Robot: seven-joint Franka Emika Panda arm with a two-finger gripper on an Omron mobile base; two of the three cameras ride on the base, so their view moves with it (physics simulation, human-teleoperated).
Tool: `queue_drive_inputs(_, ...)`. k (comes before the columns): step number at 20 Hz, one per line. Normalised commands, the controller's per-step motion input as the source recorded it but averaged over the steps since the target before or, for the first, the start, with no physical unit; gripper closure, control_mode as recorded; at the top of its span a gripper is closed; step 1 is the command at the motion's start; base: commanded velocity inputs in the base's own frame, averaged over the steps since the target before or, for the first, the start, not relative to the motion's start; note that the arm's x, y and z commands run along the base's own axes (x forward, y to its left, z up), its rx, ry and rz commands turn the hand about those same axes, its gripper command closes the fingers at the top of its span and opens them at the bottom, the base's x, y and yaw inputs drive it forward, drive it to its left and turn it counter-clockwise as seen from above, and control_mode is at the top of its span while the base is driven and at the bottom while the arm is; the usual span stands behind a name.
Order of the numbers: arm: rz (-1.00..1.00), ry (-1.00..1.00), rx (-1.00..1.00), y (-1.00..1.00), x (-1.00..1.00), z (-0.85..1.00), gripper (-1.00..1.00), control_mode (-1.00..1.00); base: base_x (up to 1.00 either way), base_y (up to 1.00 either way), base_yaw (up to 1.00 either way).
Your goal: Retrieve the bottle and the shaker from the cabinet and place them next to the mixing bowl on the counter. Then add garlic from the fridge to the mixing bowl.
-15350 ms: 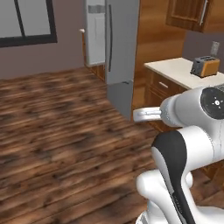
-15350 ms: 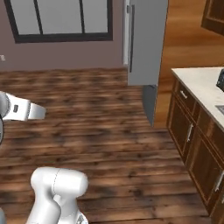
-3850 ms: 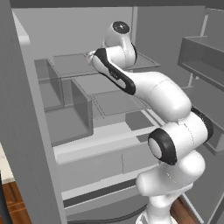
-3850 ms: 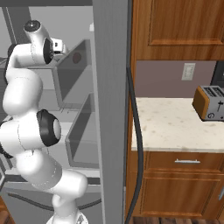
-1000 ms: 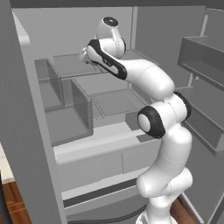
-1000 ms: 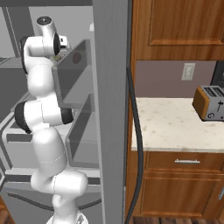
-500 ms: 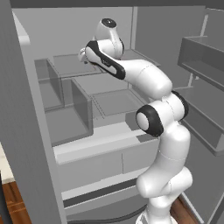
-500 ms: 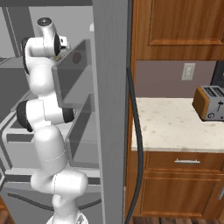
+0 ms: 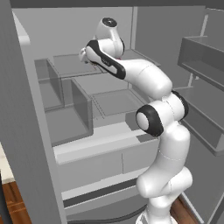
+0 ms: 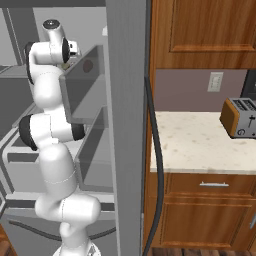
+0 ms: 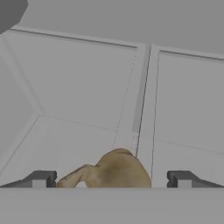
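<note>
Arm: the white arm [image 9: 148, 83] reaches up and into the open fridge [image 9: 78, 109], its hand over the upper shelf [image 9: 70, 65].
Claw: claw [image 11: 109, 178] spread wide, the two dark fingertips [image 11: 41, 178] standing well apart on either side of the garlic; it has hold of nothing.
Garlic: a tan, papery bulb, the garlic [image 11: 116, 170], lies on the pale fridge shelf between the fingertips, closer to the middle than to either tip, with a thin tail pointing toward the left tip. Whether either tip touches it cannot be told.
Fridge interior: grey shelves and clear bins [image 9: 83, 103] below the hand; door racks [image 9: 201, 57] at the right side in the left base view.
Tabletop: in the right base view, a speckled light tabletop [image 10: 195, 145] over wooden cabinets [image 10: 210, 215], to the right of the fridge wall.
Toaster: a toaster [image 10: 240, 117] stands on the tabletop near the back wall.
</note>
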Motion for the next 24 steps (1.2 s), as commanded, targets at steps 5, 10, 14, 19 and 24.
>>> queue_drive_inputs(5, 0.00, 0.00, 0.00, -0.07, 0.00, 0.00, -1.00, -1.00, 0.00, 0.00, 0.00)
queue_drive_inputs(10, 0.00, 0.00, 0.00, 0.00, 0.01, -0.04, -1.00, -1.00, 0.00, 0.00, 0.00)
queue_drive_inputs(14, 0.00, 0.00, 0.00, 0.00, 0.08, -0.16, -1.00, -1.00, 0.00, 0.00, 0.00)
queue_drive_inputs(19, 0.00, 0.00, 0.00, 0.00, 0.09, -0.04, -1.00, -1.00, 0.00, 0.00, 0.00)
queue_drive_inputs(24, 0.00, 0.00, 0.00, 0.00, 0.00, 0.00, -1.00, -1.00, 0.00, 0.00, 0.00)
